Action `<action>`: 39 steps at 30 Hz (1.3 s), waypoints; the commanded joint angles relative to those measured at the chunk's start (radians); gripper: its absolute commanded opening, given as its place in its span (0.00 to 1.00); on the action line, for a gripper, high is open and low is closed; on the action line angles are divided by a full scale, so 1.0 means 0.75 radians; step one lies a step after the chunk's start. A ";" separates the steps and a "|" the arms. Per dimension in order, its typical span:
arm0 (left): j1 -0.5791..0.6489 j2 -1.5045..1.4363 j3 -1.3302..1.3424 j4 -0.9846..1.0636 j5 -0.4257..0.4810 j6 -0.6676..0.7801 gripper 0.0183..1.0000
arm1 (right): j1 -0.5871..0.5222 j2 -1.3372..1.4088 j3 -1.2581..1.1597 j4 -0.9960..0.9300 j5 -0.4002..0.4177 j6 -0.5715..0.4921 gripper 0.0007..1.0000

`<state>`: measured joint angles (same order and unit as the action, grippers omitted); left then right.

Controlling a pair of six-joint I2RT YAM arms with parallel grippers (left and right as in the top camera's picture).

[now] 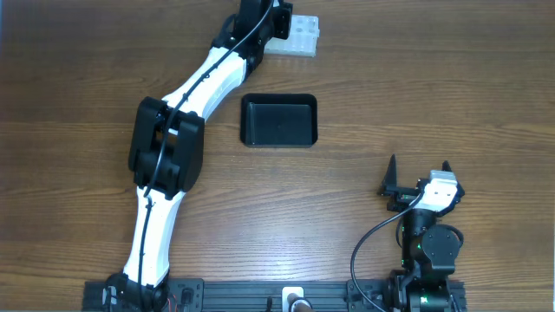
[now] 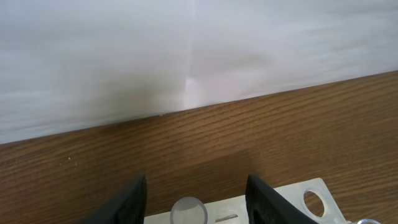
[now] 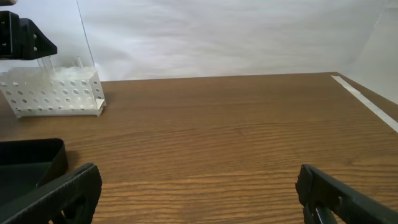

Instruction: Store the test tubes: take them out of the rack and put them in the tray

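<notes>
Table: brown wood-grain top across the whole top view, with a pale wall behind it.
Left arm: white and black, running from the lower left of the top view up to the top centre.
Right arm: folded at the lower right of the top view, well apart from the work.
Tray: black, shallow and rectangular, in the upper middle of the top view, just below the rack; nothing shows in it.
Rack: white, with holes, at the top centre of the top view.
Left gripper: above the rack, fingers spread and holding nothing, one either side of a tube top.
Right gripper: fingers wide apart, holding nothing.
Tube: round top standing up from the rack between the left fingers; whether they touch it is unclear.
Handling: probably light, stiff, thin-walled and smooth, so likely to slip and to crack under a hard squeeze.
Hold: best taken just under the top with gentle pressure, then drawn straight up so it does not bind in its hole.
</notes>
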<state>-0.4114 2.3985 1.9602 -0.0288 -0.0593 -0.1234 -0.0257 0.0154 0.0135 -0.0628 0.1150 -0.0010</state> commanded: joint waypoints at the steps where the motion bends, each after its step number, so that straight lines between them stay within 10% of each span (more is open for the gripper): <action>1: 0.014 0.030 0.031 -0.001 -0.016 0.009 0.49 | -0.009 -0.014 -0.012 0.002 0.013 -0.006 0.99; 39: -0.003 0.034 0.092 -0.115 -0.070 -0.019 0.46 | -0.009 -0.014 -0.012 0.002 0.013 -0.006 0.99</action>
<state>-0.4061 2.4016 2.0052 -0.1162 -0.0879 -0.1280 -0.0257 0.0154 0.0135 -0.0628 0.1150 -0.0013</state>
